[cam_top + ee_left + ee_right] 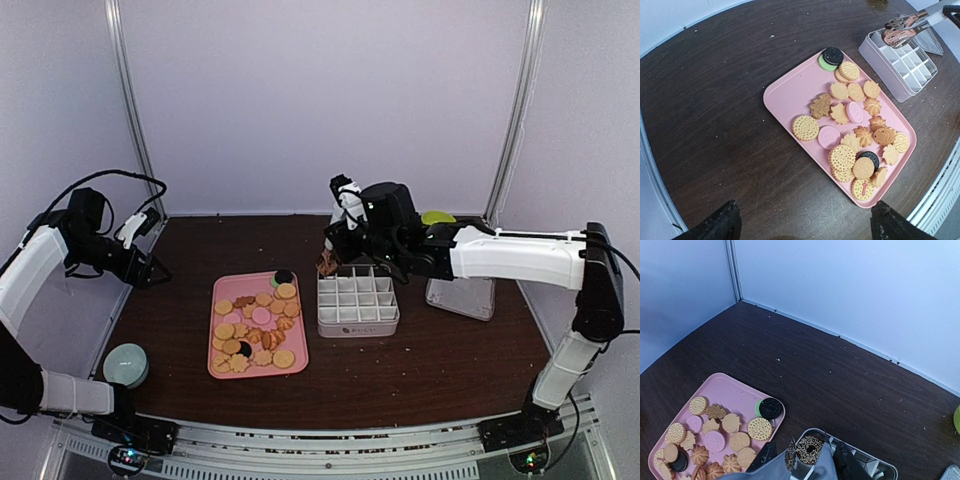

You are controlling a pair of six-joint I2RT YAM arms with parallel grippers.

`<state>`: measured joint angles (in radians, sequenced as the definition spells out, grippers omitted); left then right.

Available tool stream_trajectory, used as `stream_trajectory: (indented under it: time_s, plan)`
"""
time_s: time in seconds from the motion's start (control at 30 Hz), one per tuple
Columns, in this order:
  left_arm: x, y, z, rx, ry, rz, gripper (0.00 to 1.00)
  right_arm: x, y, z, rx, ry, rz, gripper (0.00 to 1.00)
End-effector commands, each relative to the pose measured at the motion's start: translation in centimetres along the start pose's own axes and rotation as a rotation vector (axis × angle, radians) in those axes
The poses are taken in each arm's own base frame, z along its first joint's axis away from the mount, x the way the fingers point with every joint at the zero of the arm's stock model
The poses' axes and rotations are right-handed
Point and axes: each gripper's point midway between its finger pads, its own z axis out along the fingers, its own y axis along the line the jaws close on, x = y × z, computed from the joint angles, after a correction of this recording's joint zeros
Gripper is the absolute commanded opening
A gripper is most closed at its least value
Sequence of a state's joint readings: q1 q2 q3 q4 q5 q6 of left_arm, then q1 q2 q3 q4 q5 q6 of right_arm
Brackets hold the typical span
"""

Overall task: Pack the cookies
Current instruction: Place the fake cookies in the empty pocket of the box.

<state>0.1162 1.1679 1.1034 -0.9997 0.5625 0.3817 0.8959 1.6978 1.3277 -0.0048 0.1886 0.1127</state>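
Right jaws grip tongs (905,24); brown cookie (809,449) over box (358,324) corner; cookies (840,91) on tray (785,95).

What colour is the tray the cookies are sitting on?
Pink. The tray shows best in the left wrist view.

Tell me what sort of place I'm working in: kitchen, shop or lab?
Probably a lab test booth: plain white panel walls on metal posts enclose one dark wooden table, with the left arm and right arm mounted at its near edge.
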Motion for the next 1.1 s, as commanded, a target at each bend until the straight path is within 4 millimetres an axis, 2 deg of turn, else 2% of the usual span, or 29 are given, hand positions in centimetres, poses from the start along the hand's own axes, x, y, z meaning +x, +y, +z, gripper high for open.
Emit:
stream_trajectory:
  time_s: [0.0, 0.13, 0.4, 0.53, 0.63, 0.8, 1.07]
  plan:
    - [-0.1, -0.2, -0.1, 0.014, -0.015, 0.021, 0.92, -1.4, -1.1, 1.4, 0.046, -0.04, 0.0, 0.24]
    - [-0.3, -0.7, -0.1, 0.037, -0.036, 0.043, 0.92, -0.9, -1.1, 2.6, 0.061, -0.033, -0.012, 0.26]
    - [-0.5, -0.7, 0.0, 0.045, -0.041, 0.039, 0.92, -0.8, -1.1, 3.6, 0.062, -0.042, -0.003, 0.28]
    - [-0.5, -0.8, 0.0, 0.05, -0.043, 0.038, 0.92, -0.4, -0.9, 4.0, 0.052, -0.029, 0.0, 0.35]
    - [-0.5, -0.8, 0.0, 0.051, -0.044, 0.038, 0.92, -0.2, -0.9, 4.1, 0.051, -0.024, 0.002, 0.44]
    - [-0.5, -0.9, 0.1, 0.058, -0.044, 0.034, 0.92, -0.6, -0.8, 3.7, 0.044, -0.03, 0.003, 0.53]
    - [-0.5, -1.0, 0.0, 0.056, -0.047, 0.036, 0.93, -1.7, -0.6, 2.8, 0.018, -0.053, 0.017, 0.52]
